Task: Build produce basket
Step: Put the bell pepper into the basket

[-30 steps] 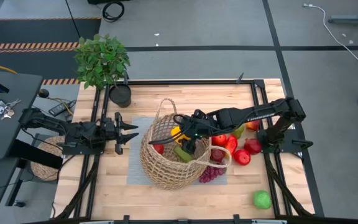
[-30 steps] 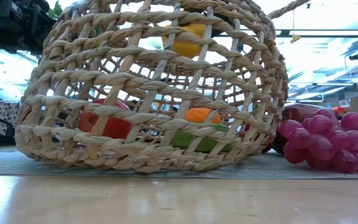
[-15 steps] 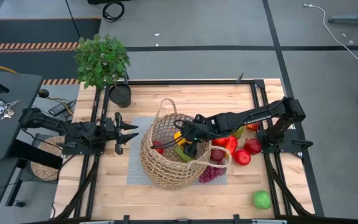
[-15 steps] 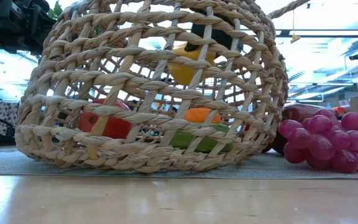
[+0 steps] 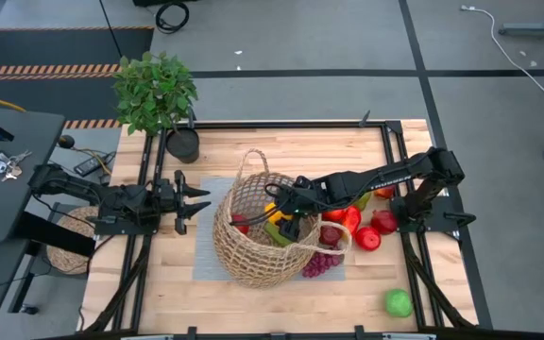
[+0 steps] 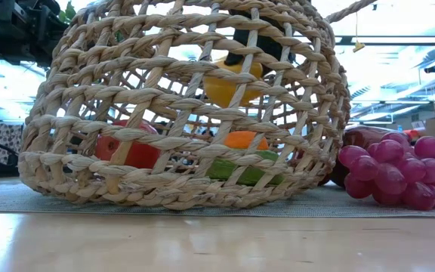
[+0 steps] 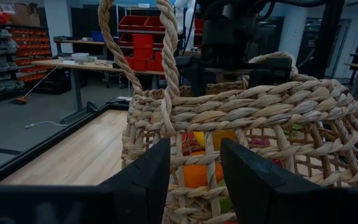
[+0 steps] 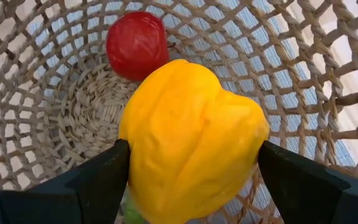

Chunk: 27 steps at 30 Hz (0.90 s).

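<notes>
Both R hand [image 8: 188, 171] fingers clamp yellow pepper [image 8: 191, 146].

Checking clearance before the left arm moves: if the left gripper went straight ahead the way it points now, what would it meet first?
Most likely the basket: the open left gripper points straight at its woven wall.

Even bright overhead light; low view backlit, foreground blurred.
</notes>
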Each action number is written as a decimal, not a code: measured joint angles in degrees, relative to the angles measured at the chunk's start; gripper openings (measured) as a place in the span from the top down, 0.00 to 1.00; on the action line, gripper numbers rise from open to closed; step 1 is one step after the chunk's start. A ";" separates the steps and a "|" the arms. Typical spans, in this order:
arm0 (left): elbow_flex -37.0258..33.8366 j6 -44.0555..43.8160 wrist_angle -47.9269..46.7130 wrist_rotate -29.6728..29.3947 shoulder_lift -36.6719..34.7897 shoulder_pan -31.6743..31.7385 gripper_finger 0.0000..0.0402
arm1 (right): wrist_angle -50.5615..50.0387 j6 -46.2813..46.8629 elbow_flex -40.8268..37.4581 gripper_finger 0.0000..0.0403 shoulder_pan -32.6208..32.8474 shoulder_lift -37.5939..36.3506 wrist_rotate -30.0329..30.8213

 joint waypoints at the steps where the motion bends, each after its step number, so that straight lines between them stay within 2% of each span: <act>1: 0.00 0.00 0.00 0.01 0.01 0.00 0.63 | 0.08 0.00 0.00 0.14 0.00 0.00 0.00; 14: 0.01 0.00 0.00 0.00 0.02 -0.01 0.63 | 0.64 -0.58 -0.04 0.14 0.13 2.17 0.13; 20: 0.01 0.00 -0.07 0.00 0.00 0.00 0.62 | 0.28 -1.80 -0.07 0.14 0.11 2.98 -4.12; 27: 0.01 0.00 -0.02 0.00 0.00 0.01 0.63 | 0.54 -2.08 0.00 0.10 0.11 2.93 -4.52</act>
